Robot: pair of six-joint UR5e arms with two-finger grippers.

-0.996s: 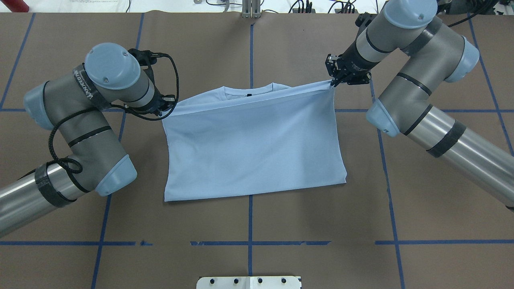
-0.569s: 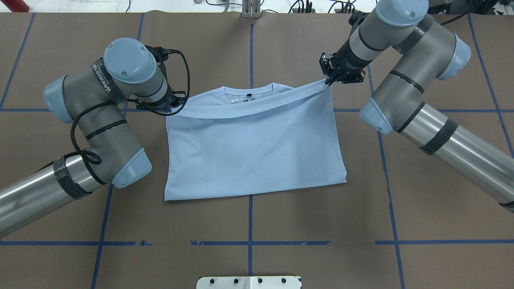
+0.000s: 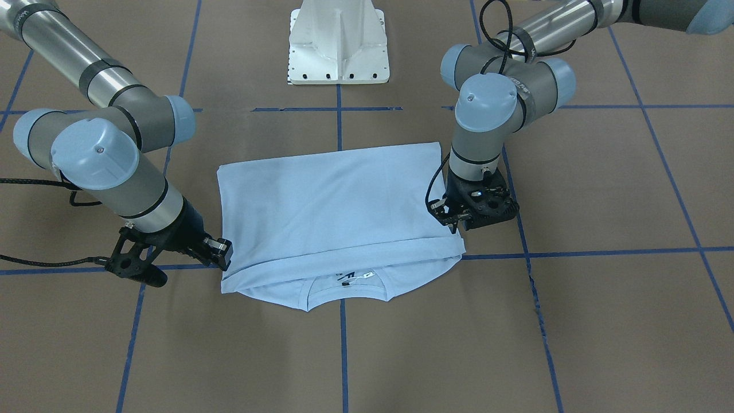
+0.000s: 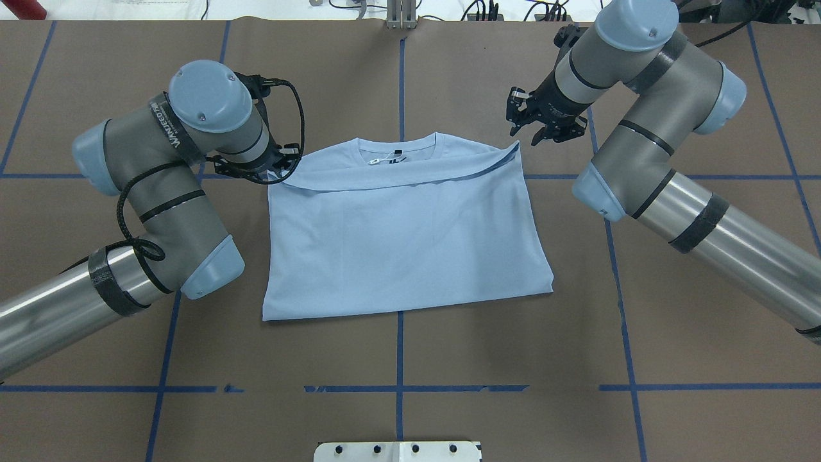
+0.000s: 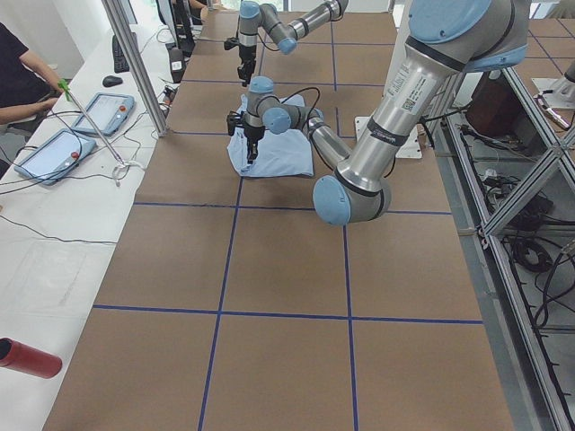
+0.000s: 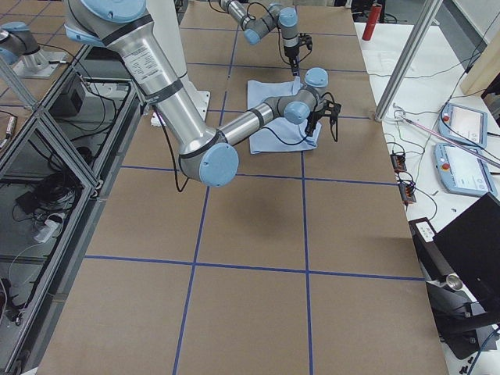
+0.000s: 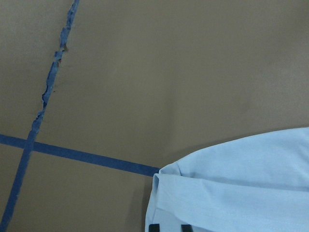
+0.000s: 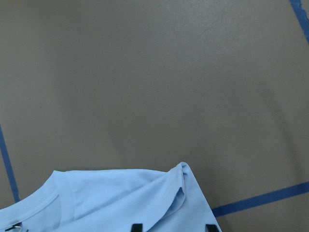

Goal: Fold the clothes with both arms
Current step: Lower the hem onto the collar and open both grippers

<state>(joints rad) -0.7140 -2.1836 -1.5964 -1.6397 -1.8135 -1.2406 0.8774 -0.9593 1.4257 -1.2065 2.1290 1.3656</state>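
The light blue T-shirt [image 4: 404,237] lies on the brown table, its bottom half folded up over the chest. The round collar [image 4: 397,151] with a dark logo and white tag shows beyond the folded hem. My left gripper [image 4: 277,170] sits low over the fold's left corner. In the left wrist view its fingertips [image 7: 153,227] stand slightly apart over flat cloth [image 7: 241,183]. My right gripper [image 4: 526,136] hovers open just beyond the fold's right corner. Its fingertips [image 8: 137,227] are partly spread above the fabric [image 8: 120,198]. In the front view the shirt [image 3: 332,201] lies between both grippers.
Blue tape lines [image 4: 399,359] grid the brown table cover. The white pedestal base [image 3: 338,51] stands at the robot's side of the table. In the left side view a seated person [image 5: 22,76], tablets [image 5: 103,112] and a red cylinder [image 5: 27,357] are on the bench alongside.
The right gripper let go of the fold's right corner and stayed close to it, and the hem dropped flat below the collar. The left arm moved inward earlier and then stayed almost still.
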